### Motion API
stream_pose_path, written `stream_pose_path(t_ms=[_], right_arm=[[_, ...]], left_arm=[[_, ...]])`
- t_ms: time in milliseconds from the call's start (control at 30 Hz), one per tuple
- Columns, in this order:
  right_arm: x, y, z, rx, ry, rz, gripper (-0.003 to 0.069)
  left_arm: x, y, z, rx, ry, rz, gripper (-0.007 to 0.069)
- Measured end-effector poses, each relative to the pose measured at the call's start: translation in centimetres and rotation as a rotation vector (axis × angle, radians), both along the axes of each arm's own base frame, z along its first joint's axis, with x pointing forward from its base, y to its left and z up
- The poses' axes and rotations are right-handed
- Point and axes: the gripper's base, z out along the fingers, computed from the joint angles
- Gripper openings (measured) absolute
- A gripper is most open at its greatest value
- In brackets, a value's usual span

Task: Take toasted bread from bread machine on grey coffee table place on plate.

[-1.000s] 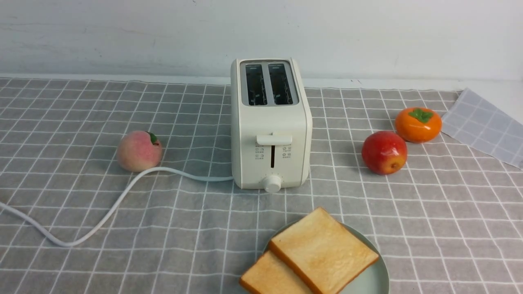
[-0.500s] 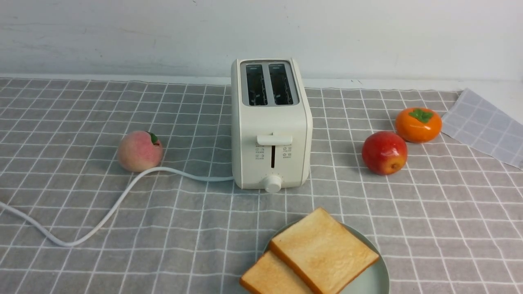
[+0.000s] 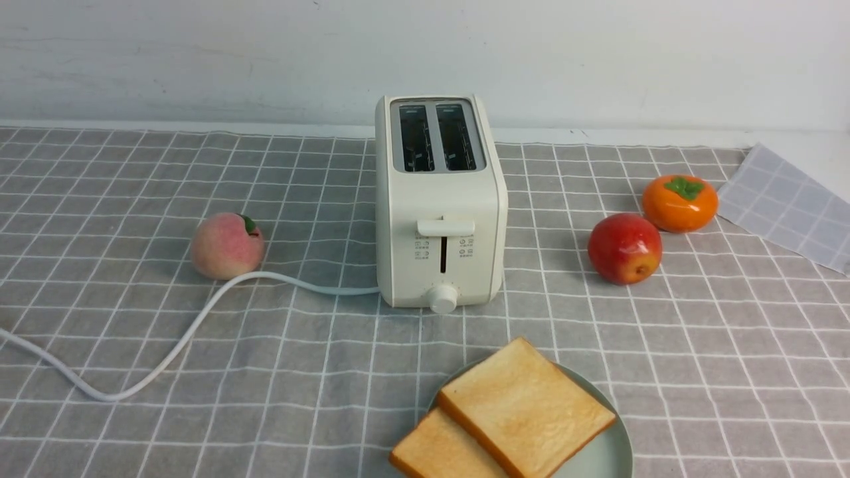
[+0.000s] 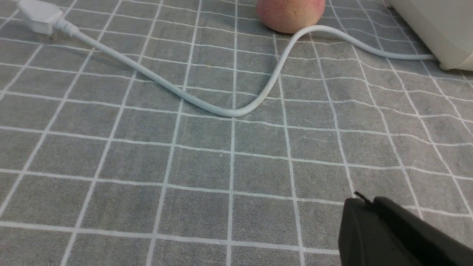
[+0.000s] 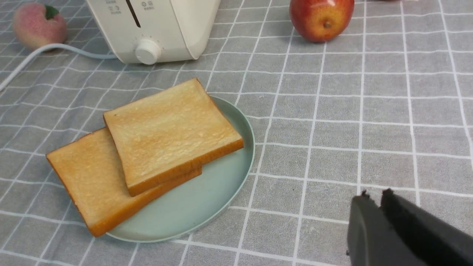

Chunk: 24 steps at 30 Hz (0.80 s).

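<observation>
Two slices of toasted bread lie overlapping on the pale green plate (image 3: pixel 607 451) at the near edge of the grey coffee table (image 3: pixel 265 411): the upper slice (image 3: pixel 524 408) rests partly on the lower slice (image 3: pixel 441 451). Both slots of the cream-white bread machine (image 3: pixel 438 219) behind them show no bread. My left gripper (image 4: pixel 364 201) is shut over bare cloth, near the cord. My right gripper (image 5: pixel 375 194) hovers beside the plate (image 5: pixel 207 199) with its fingers nearly together, only a thin slit at the tips, and holds nothing. Neither gripper shows in the front view.
A peach (image 3: pixel 226 245) sits left of the toaster, touching its white cord (image 3: pixel 166 352), which ends in a plug (image 4: pixel 37 16). A red apple (image 3: pixel 624 247) and an orange persimmon (image 3: pixel 679 202) sit to the right. A folded cloth corner (image 3: pixel 790 206) lies far right.
</observation>
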Motion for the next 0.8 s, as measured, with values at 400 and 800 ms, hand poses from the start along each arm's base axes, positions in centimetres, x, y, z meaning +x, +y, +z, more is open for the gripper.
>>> stream_pose_path(t_ms=[400, 800], right_arm=[[0.0, 0.0, 0.0, -0.001, 0.0, 0.0, 0.0071], [0.17, -0.69, 0.0, 0.001, 0.0, -0.137, 0.0087]], left_arm=[[0.04, 0.25, 0.08, -0.004, -0.01, 0.05, 0.0029], [0.04, 0.25, 0.06, -0.004, -0.01, 0.05, 0.0042]])
